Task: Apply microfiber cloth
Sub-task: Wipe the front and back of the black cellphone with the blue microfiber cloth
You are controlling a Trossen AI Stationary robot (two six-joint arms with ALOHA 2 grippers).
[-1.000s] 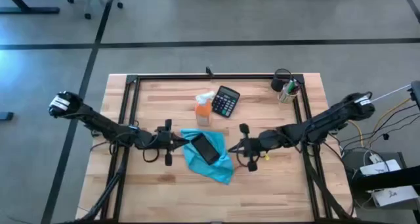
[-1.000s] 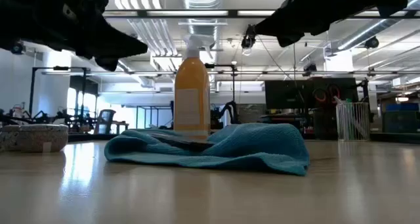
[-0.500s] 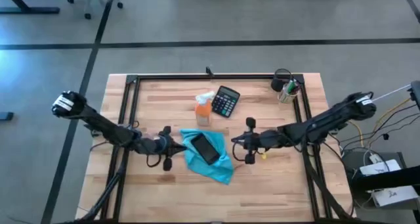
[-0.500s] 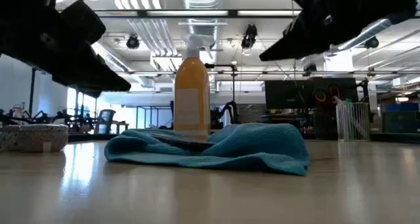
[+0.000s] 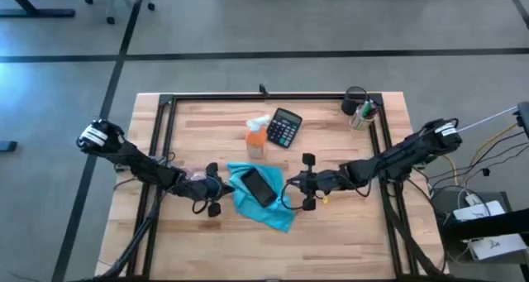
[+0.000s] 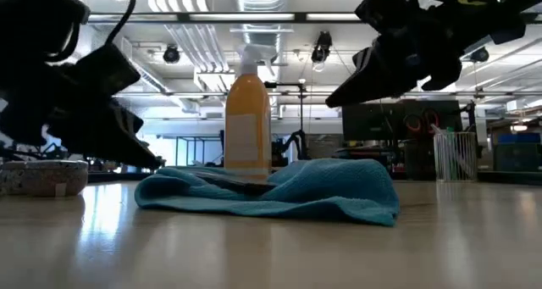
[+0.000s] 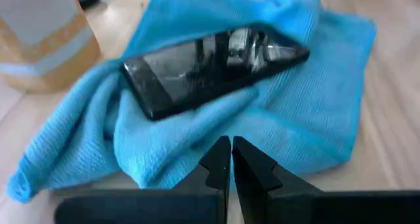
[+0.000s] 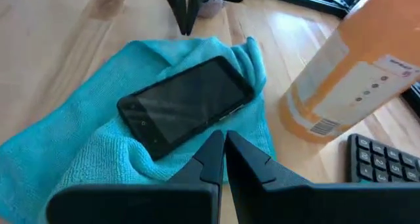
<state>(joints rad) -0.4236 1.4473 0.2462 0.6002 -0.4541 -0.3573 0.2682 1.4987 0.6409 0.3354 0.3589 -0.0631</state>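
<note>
The turquoise microfiber cloth (image 5: pixel 266 201) lies crumpled near the middle of the table, its folds resting on the wood (image 6: pixel 279 196). A black phone (image 5: pixel 259 187) lies screen-up on it (image 8: pixel 187 106). My left gripper (image 5: pixel 217 188) is shut and hangs low just off the cloth's left edge (image 6: pixel 152 160), its tips over the cloth's near-left folds (image 7: pixel 231 159). My right gripper (image 5: pixel 291 183) is shut and sits higher (image 6: pixel 339 98), by the cloth's right edge, pointing at the phone (image 8: pixel 223 145).
An orange spray bottle (image 5: pixel 256 140) stands just behind the cloth, with a black calculator (image 5: pixel 285 127) beside it. A cup of pens (image 5: pixel 360 112) sits at the far right corner. A black frame (image 5: pixel 273 96) edges the table. Bare wood lies along the near edge.
Both arms have come down toward the cloth. My left gripper has dropped to just above the table at the cloth's left edge. My right gripper has moved toward the table's left, closer to the cloth. The cloth and phone have stayed put.
</note>
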